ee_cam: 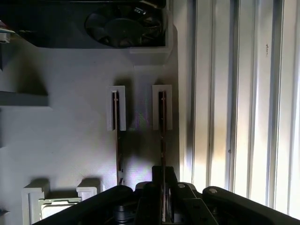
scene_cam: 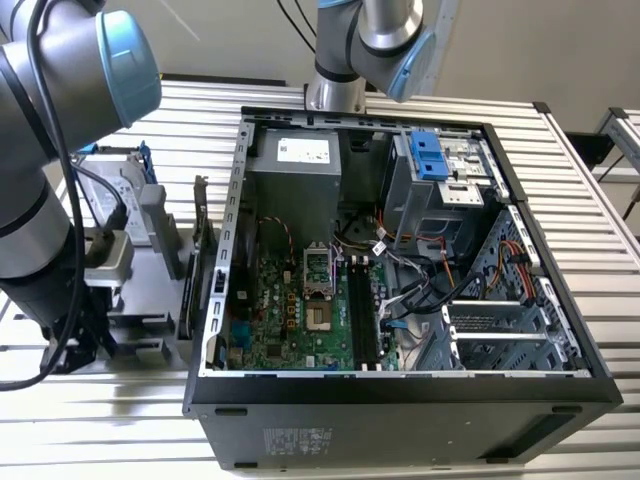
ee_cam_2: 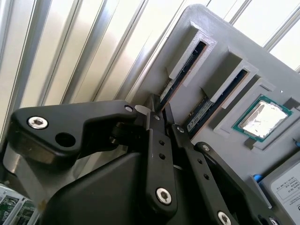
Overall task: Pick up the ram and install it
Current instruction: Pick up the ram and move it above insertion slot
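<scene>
Gripping is under way: the pincer point(ee_cam: 163, 177) is narrow, closed on the ram point(ee_cam: 162, 126), which stands edge-on in the edge slot of the grey holder point(ee_cam: 70, 140) on the table point(ee_cam: 243, 117). It is not yet lifted; installation in the open computer case point(scene_cam: 400, 420) is outstanding.

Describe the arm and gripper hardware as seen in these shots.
The arm has grey cylindrical links with light-blue joint caps, and a black cable runs along it. In the second wrist view, the gripper is matte black, made of flat linkage bars pinned with silver screw heads on a chunky black body.
</scene>
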You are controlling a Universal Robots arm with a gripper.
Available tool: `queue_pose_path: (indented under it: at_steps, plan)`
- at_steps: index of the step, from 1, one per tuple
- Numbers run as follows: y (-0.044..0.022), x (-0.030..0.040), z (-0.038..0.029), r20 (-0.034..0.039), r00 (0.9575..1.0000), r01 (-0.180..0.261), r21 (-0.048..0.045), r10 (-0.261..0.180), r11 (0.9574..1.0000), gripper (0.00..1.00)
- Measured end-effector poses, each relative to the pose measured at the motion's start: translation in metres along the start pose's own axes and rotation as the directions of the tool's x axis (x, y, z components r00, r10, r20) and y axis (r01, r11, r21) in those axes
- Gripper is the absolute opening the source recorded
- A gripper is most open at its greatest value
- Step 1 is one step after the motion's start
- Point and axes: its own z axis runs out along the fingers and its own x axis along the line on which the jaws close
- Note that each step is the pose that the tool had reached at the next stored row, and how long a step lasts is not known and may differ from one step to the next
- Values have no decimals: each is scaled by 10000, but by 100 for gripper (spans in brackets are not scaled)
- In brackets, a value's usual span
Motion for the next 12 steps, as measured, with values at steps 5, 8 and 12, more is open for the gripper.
queue_pose_path:
  at_steps: [5,8,12]
  plan:
    - [2,-1,-79,-1,10000,0,1,0,10000,0]
    - [3,-2,-133,-1,10000,0,3,0,10000,0]
    - [5,-4,-200,-1,10000,2,2,-2,10000,0]
